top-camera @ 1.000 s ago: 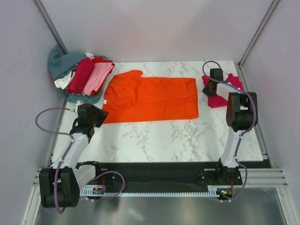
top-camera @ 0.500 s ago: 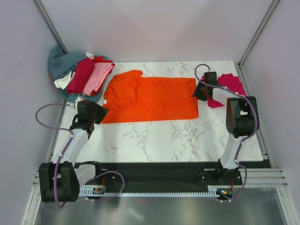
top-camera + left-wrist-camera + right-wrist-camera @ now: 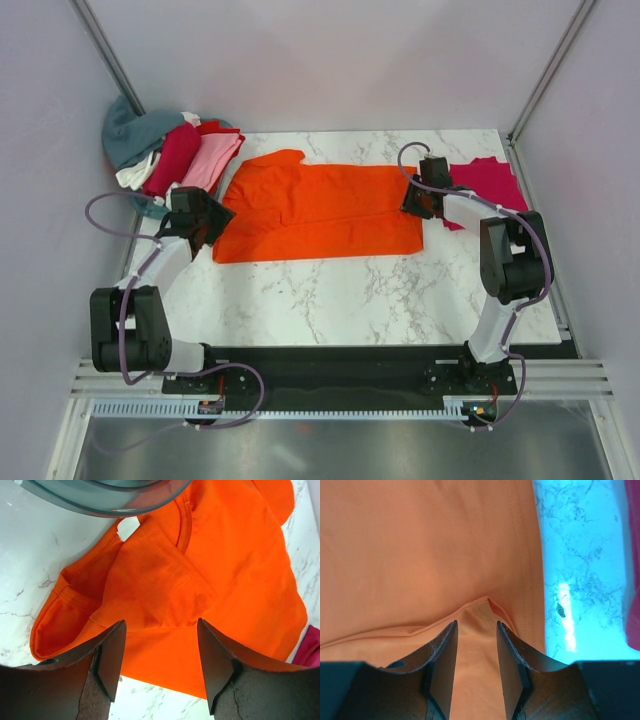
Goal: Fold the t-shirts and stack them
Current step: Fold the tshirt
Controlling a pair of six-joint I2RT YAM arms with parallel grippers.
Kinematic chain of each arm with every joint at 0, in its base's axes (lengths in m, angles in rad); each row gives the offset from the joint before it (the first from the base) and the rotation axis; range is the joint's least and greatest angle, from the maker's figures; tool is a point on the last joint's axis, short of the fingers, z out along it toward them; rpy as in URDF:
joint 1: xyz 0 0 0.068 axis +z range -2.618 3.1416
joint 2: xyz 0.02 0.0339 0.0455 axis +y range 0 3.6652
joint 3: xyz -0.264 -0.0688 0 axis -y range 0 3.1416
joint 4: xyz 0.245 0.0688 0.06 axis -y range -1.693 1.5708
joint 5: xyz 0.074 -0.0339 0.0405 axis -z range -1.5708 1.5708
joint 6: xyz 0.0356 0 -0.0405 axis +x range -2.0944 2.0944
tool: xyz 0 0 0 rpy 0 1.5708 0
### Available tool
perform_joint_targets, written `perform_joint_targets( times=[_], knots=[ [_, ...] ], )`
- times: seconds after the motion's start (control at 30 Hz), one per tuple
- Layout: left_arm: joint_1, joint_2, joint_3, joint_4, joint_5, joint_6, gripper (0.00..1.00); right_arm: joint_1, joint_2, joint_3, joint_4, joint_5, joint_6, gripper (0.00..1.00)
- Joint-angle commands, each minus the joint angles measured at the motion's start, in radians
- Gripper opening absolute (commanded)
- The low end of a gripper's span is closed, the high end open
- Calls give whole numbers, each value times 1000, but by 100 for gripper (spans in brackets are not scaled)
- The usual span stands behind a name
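Note:
The bright orange t-shirt (image 3: 320,208) lies flat across the middle of the table, collar end at the left. My left gripper (image 3: 212,222) is open over its near left corner; the left wrist view shows the orange cloth (image 3: 200,580) between and beyond the fingers (image 3: 111,655). My right gripper (image 3: 416,199) is open over the shirt's right hem; in the right wrist view a raised fold of orange cloth (image 3: 477,607) sits just ahead of the fingers (image 3: 444,655). The crimson-pink t-shirt (image 3: 485,182) lies folded at the right.
A teal bin (image 3: 135,135) at the back left holds dark red, light pink and white shirts (image 3: 195,158); its rim shows in the left wrist view (image 3: 100,500). Marble table (image 3: 340,290) lies in front of the shirt. Enclosure walls stand on three sides.
My right gripper moved left from the crimson-pink shirt onto the orange shirt's right hem. My left gripper moved forward onto the orange shirt's near left corner.

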Motion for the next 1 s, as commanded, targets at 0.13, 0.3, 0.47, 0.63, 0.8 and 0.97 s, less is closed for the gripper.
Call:
perform_joint_targets(
  times=[0.13,0.3,0.47,0.63,0.8,0.97],
  knots=[
    [0,46,60,9,-47,64,65,3,8,24,7,96,-37,45],
    [-7,52,43,23,-38,70,63,1,38,64,6,78,-44,45],
    [-45,-3,-37,51,-85,67,63,4,60,63,12,49,-44,42],
    [-48,-16,-63,45,-127,64,61,4,71,70,18,42,-43,34],
    [-50,-81,-129,84,-171,55,61,4,42,49,16,99,-28,0],
    [-50,-49,-88,88,-162,88,57,3,-18,15,24,173,-9,0]
  ],
)
